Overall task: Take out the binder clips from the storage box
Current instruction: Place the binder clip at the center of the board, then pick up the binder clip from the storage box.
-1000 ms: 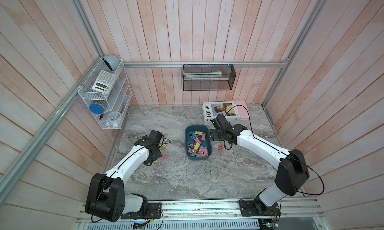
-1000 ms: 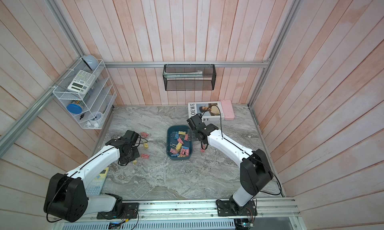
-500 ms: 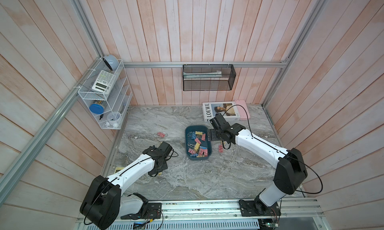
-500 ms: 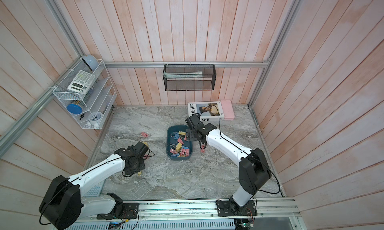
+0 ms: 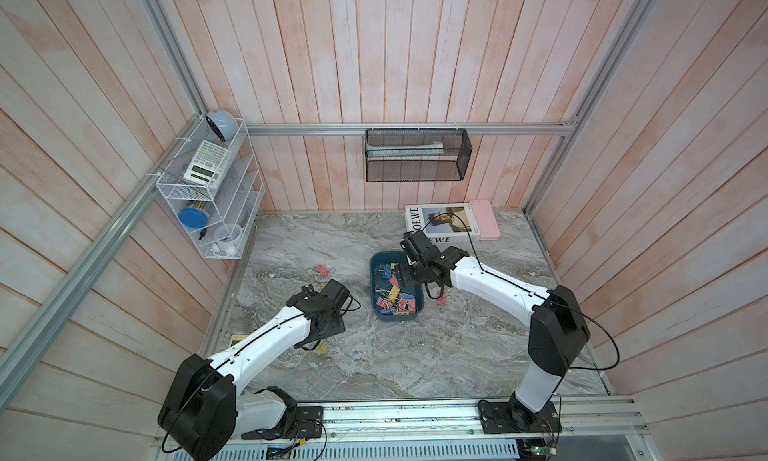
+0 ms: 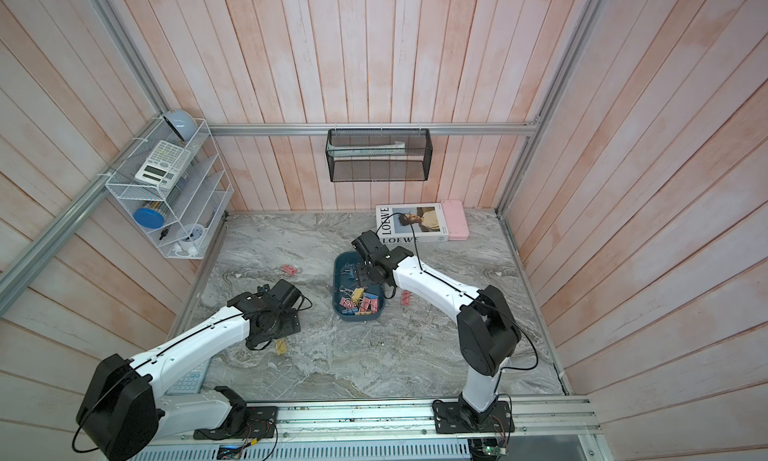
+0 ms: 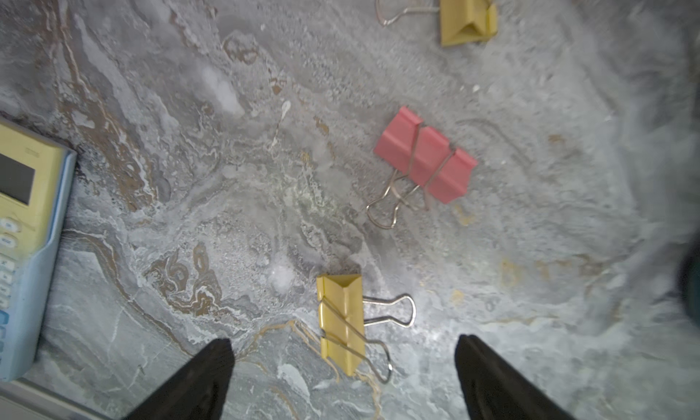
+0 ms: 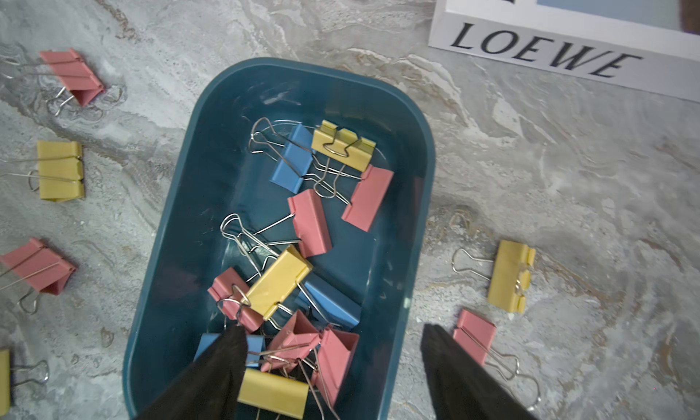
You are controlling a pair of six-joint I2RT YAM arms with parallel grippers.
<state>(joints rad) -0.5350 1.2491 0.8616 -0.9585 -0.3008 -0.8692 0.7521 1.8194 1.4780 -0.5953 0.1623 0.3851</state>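
On the marble (image 5: 415, 355), the left gripper (image 7: 344, 344) has just sprung apart, leaving a yellow clip (image 7: 341, 323) at the box's (image 8: 182, 209) eight o'clock: one more out. The right gripper (image 8: 334, 330), fingers apart, hangs over the box, where many clips (image 8: 280, 281) remain, touching none yet.

Pale pink wooden planks (image 5: 374, 64) line the walls on three sides, framed by aluminium rails (image 5: 415, 129). The counter (image 5: 395, 363) is grey veined marble, evenly lit. A white wire rack (image 5: 245, 180) hangs on the left wall and a black mesh basket (image 5: 415, 170) on the back wall. A white book (image 5: 446, 226) and a pink case (image 5: 484, 226) lie at the counter's back right corner.
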